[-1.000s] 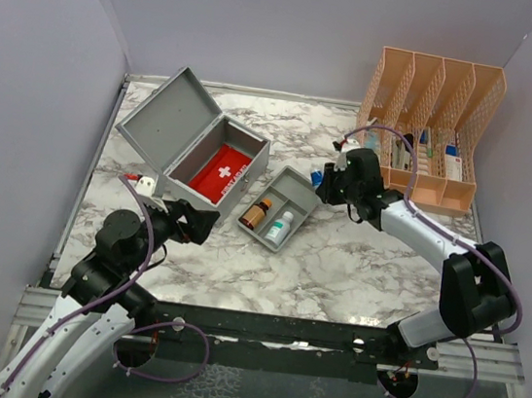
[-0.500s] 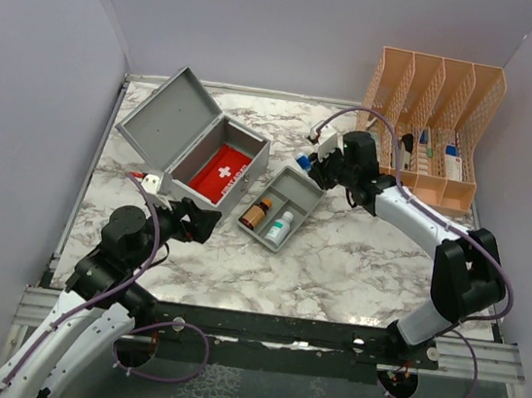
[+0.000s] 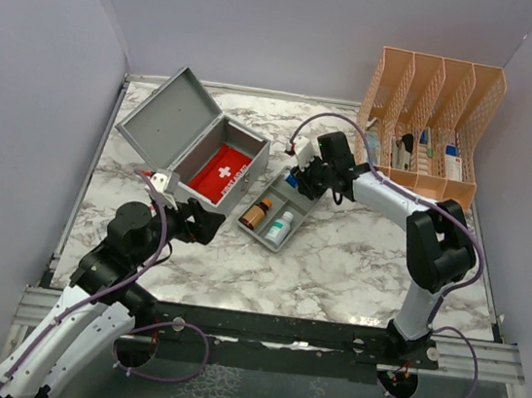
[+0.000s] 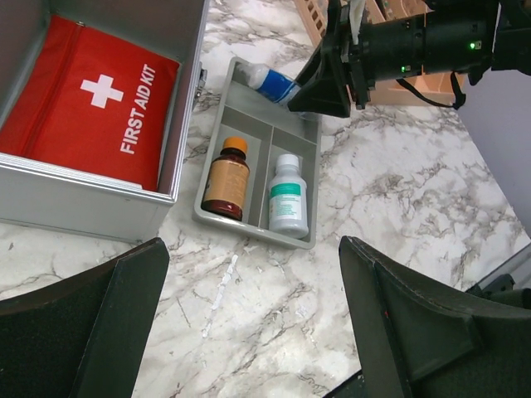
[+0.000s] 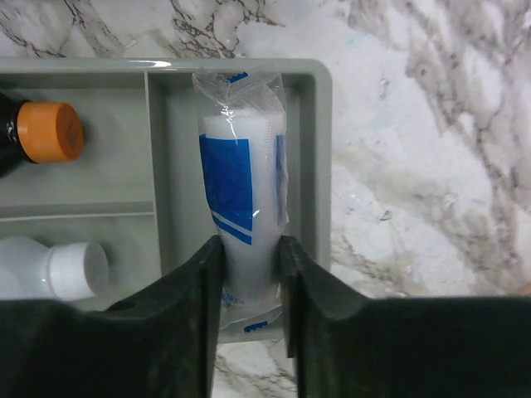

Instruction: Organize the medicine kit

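The grey metal medicine kit stands open at the back left, with a red FIRST AID KIT pouch inside. Its grey divided tray lies on the table beside it, holding a brown bottle with an orange cap and a white bottle. My right gripper is opening around a white-and-blue wrapped packet over the tray's long end compartment. My left gripper is open and empty above the marble, near the tray's front.
A peach slotted desk organizer with several medicine boxes stands at the back right. Purple walls close in the left, back and right sides. A black rail runs along the near edge.
My right gripper has carried the wrapped packet leftward from near the organizer to over the tray. My left arm has shifted slightly toward the tray.
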Controlling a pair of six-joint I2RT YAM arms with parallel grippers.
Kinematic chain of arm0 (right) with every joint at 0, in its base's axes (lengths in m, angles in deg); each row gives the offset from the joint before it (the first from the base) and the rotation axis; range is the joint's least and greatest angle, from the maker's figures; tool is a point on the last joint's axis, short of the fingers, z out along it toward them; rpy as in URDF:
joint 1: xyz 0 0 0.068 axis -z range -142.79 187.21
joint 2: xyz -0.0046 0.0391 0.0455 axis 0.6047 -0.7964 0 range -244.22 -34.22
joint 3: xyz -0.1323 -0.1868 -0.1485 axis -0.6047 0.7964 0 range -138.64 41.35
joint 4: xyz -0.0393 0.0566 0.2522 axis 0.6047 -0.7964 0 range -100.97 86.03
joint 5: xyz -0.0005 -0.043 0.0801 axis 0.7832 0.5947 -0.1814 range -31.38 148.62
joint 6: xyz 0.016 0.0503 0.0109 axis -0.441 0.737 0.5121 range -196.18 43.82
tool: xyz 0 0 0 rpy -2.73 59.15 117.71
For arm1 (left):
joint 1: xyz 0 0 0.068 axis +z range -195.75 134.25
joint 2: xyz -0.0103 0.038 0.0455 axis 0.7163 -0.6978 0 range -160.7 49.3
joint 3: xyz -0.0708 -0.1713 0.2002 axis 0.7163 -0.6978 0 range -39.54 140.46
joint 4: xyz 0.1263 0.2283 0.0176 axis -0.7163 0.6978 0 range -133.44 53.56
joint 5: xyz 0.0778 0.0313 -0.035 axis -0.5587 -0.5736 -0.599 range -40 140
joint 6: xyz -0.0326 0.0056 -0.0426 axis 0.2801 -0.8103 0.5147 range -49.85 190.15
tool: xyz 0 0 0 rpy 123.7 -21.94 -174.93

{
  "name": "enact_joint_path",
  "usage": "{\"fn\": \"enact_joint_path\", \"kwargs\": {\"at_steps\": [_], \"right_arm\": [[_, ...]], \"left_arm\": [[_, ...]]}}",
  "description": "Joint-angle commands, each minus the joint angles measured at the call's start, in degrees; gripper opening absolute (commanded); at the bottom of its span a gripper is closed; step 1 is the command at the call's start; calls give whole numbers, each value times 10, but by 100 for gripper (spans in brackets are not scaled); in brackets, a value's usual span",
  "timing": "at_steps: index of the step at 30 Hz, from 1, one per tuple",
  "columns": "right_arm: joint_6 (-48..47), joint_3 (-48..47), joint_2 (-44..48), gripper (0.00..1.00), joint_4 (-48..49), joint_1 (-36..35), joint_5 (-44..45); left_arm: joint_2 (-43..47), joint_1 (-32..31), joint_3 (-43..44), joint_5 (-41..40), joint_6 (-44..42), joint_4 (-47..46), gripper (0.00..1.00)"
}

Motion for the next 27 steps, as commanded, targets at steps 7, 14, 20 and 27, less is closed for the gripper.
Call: {"fn": "enact_joint_path", "kwargs": {"at_steps": [7,14,20,27], "right_arm": [[18,-38,16,51,-53,-15,16],[108,-41,57,52,-63,-16,93],[297,10,138,49,-47,-16,99],[497,147,230,42,-6,-16,122]], "left_arm": [[-48,-1,29,68,-27,-25,87],[-92,-1,54,96,-29,-27,85],[-151,-2,87,120,-37,-29,83],[-246,-40,130,85,-72,-40,65]]}}
